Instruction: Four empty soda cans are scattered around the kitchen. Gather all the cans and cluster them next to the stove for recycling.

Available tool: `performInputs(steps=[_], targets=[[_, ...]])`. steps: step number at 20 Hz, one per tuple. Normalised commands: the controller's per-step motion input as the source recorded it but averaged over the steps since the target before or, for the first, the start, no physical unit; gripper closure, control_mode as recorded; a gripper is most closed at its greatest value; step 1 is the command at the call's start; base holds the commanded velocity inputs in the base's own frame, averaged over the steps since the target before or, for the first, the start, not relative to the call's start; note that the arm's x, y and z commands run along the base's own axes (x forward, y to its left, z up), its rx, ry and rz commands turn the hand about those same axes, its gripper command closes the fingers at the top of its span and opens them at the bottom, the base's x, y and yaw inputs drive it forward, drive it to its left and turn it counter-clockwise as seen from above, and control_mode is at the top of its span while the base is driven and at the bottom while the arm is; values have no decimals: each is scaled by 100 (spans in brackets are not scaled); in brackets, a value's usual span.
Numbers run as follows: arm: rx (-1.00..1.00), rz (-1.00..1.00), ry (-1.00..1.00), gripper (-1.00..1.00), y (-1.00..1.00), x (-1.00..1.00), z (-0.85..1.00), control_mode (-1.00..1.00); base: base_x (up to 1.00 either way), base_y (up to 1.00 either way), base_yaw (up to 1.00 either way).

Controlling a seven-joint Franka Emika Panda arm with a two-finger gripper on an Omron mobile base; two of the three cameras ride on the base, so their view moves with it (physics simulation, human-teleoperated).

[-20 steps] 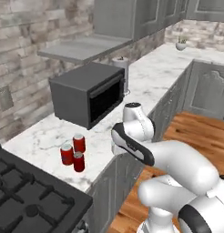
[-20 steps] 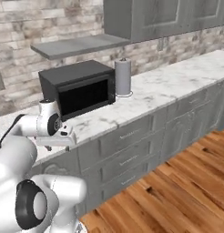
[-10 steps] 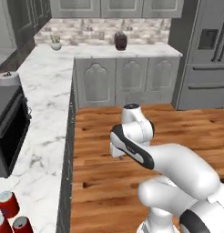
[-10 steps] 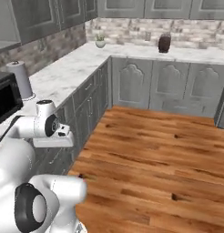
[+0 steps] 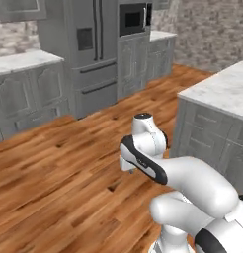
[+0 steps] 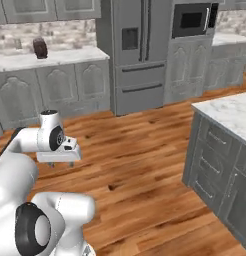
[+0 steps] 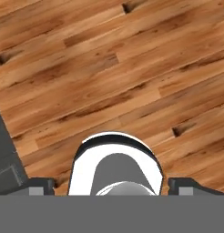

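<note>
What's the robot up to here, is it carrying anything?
Nothing is being handled. The arm is folded in over the wooden floor, and its claw points down at the planks, open and empty. The base faces a grey refrigerator, a built-in microwave and a marble-topped island. No soda can is in sight from here.

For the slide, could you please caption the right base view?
Arm tucked over the wood floor, open tool empty, facing the refrigerator and island counter.

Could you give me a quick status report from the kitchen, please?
Gripper open, empty, over wood floor. No cans or stove in sight. Island to the right, fridge ahead.
</note>
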Motion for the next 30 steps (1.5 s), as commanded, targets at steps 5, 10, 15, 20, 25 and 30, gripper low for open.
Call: performInputs(steps=[5, 10, 15, 20, 25, 30], targets=[[0, 0, 0, -100, 0, 0, 0, 100, 9, 2, -88], [0, 0, 0, -100, 0, 0, 0, 100, 48, 29, -51], [0, 0, 0, -100, 0, 0, 0, 100, 56, 37, -32], [0, 0, 0, -100, 0, 0, 0, 100, 56, 50, -7], [0, 0, 0, -100, 0, 0, 0, 100, 60, 50, -2], [0, 0, 0, -100, 0, 0, 0, 100, 70, 33, -18]])
